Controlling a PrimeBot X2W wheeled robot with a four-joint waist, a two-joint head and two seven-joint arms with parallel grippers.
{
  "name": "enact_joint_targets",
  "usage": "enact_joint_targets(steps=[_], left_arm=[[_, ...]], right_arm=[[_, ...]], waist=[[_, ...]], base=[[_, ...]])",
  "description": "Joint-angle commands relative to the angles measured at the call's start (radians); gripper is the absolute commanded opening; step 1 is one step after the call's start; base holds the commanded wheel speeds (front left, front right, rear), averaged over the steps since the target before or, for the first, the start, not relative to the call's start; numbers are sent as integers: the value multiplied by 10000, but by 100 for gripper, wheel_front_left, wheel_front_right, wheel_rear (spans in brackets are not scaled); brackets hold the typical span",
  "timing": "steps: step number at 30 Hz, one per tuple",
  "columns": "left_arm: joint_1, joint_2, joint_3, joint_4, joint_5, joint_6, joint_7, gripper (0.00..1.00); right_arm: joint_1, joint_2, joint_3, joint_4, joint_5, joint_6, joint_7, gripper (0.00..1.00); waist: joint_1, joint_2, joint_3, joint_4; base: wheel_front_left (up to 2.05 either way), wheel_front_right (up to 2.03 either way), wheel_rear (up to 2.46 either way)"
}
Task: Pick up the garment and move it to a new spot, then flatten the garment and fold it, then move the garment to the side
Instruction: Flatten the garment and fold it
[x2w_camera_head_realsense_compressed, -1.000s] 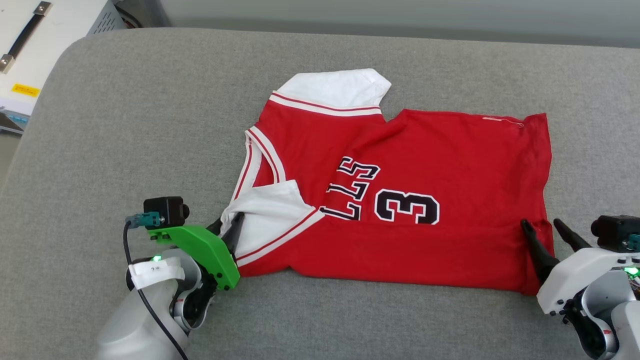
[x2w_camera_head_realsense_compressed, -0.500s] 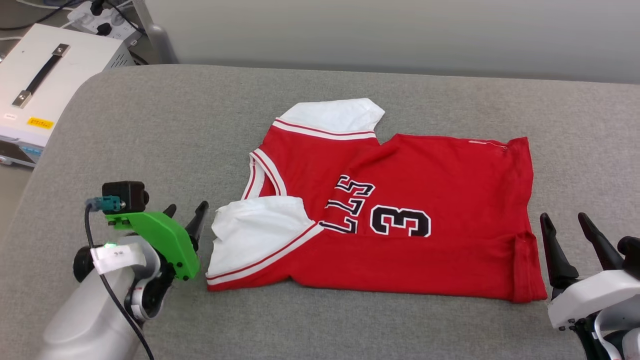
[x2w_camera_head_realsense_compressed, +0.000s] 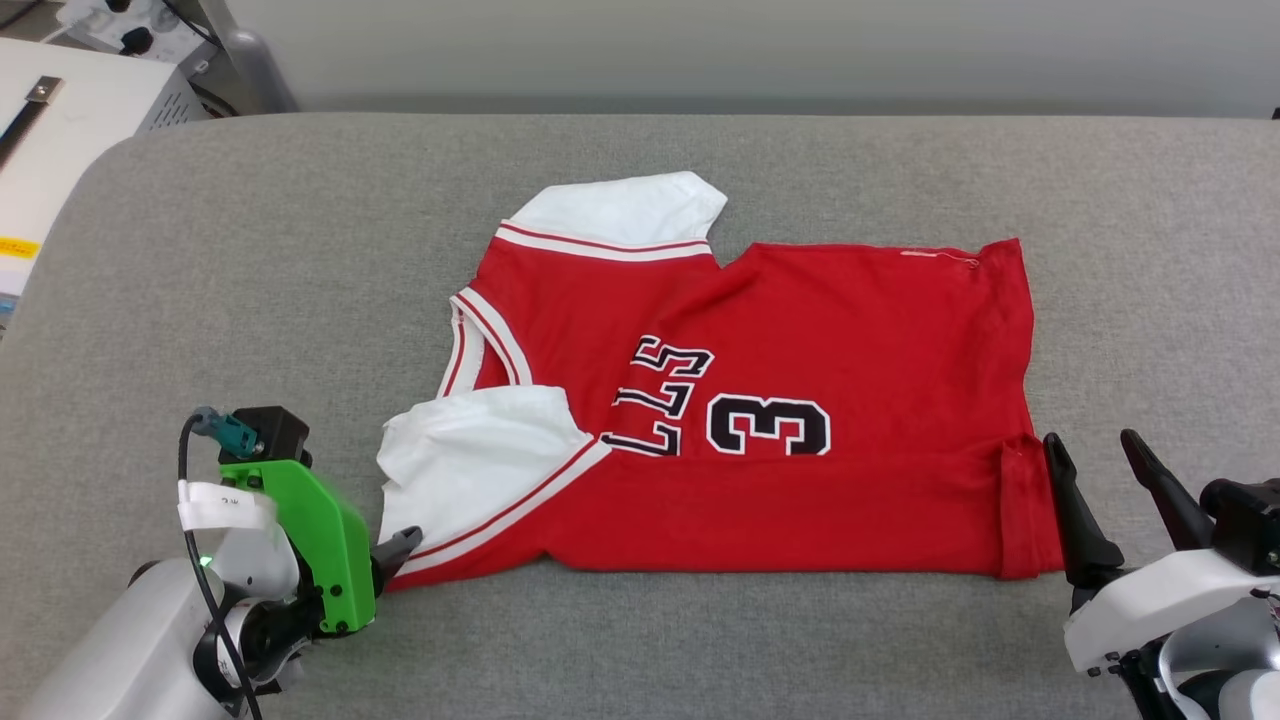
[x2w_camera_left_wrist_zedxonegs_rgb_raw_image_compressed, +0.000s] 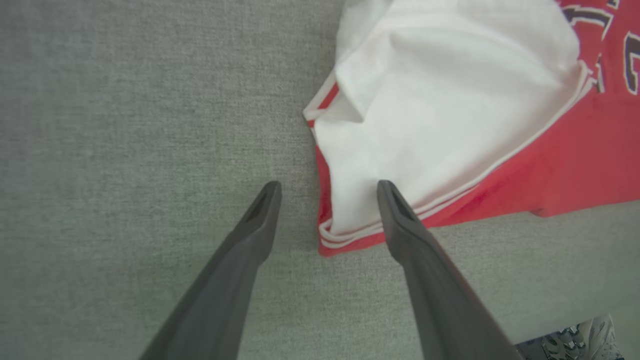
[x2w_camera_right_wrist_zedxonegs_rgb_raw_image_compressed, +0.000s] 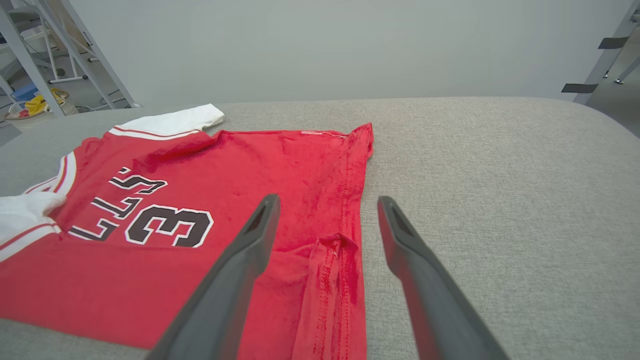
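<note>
1. Left wrist view first: the left gripper (x2w_camera_left_wrist_zedxonegs_rgb_raw_image_compressed: 327, 200) has its two dark fingers (x2w_camera_left_wrist_zedxonegs_rgb_raw_image_compressed: 240, 260) spread wide with nothing clamped between them.
2. The corner of the near sleeve (x2w_camera_left_wrist_zedxonegs_rgb_raw_image_compressed: 450, 115), white with striped trim, lies between the tips. I cannot tell whether the finger over it touches the cloth.
3. The right gripper (x2w_camera_head_realsense_compressed: 1090, 445) is also wide open and empty. It straddles the hem at the near right corner, one finger above red cloth and the other above bare grey.
4. The garment (x2w_camera_head_realsense_compressed: 800, 330) lies flat in the middle of the grey padded surface (x2w_camera_head_realsense_compressed: 300, 250), neckline toward the robot's left and hem toward its right. Its near edge is folded over, cutting off part of the black lettering.
5. The far sleeve (x2w_camera_head_realsense_compressed: 620, 210) sticks out on the far side.
6. A white box (x2w_camera_head_realsense_compressed: 90, 110) sits beyond the surface's far left corner.
</note>
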Motion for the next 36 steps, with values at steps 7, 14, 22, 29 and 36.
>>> enact_joint_targets(steps=[7, 14, 22, 29, 36], left_arm=[[170, -234, -353, 65, -235, 2, 439, 100], [302, -739, -680, 362, -534, -265, 734, 0], [333, -592, -531, 381, -309, -304, 140, 0], [506, -168, -197, -597, -125, -24, -357, 0], [367, 155, -30, -1626, 97, 218, -447, 0]], right_arm=[[-277, -6, 82, 89, 180, -7, 63, 100], [-277, -121, -131, 288, 539, -7, 287, 100], [-205, -665, -287, 430, 1371, -7, 2111, 100], [-110, -1256, -485, 443, 1993, -7, 5417, 100], [-1002, -1428, 177, 760, 2332, -7, 6394, 100]], waist=[[0, 0, 581, -327], [0, 0, 547, -334], [0, 0, 175, -195], [0, 0, -24, 92], [0, 0, 344, 285]], base=[[0, 0, 0], [0, 0, 0], [0, 0, 0], [0, 0, 0], [0, 0, 0]])
